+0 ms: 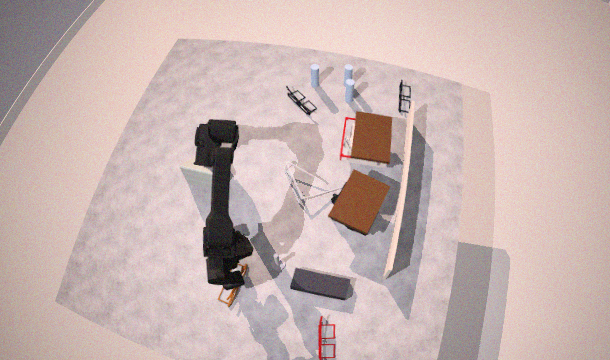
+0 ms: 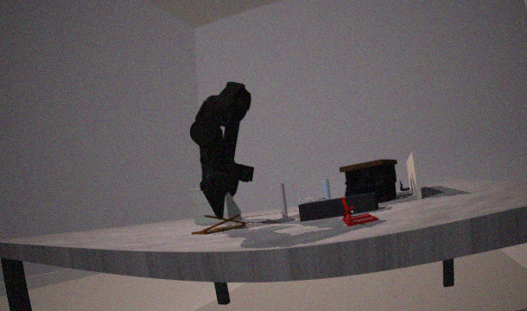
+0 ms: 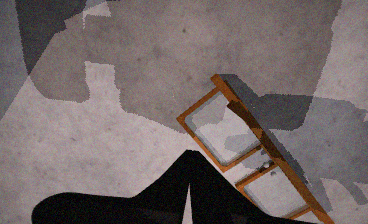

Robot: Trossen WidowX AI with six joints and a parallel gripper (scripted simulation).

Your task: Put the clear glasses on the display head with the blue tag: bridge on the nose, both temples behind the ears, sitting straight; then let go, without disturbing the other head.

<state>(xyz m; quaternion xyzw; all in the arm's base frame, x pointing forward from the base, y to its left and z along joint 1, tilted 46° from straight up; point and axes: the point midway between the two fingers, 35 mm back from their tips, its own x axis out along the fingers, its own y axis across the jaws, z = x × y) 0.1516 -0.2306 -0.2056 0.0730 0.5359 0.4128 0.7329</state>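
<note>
The clear glasses (image 1: 296, 189) lie left of the lower brown-topped head (image 1: 360, 202), with their thin temples stretching toward it. The upper brown-topped head (image 1: 372, 137) has a red frame (image 1: 343, 137) at its left side. In the exterior view one head (image 2: 371, 183) shows as a dark block with a brown top. No blue tag can be made out, so which head bears it cannot be told. My gripper (image 2: 220, 216) (image 3: 191, 156) is shut and empty, low beside the orange glasses (image 1: 244, 270) (image 2: 225, 225) (image 3: 280, 159), far from the clear ones.
A dark box (image 1: 321, 284) (image 2: 338, 207) and red glasses (image 1: 320, 337) (image 2: 346, 213) are at the near side. A tall pale panel (image 1: 401, 195) (image 2: 412, 173) stands right of the heads. Blue cylinders (image 1: 315, 76) (image 1: 349, 91) and black glasses (image 1: 301, 101) are at the back.
</note>
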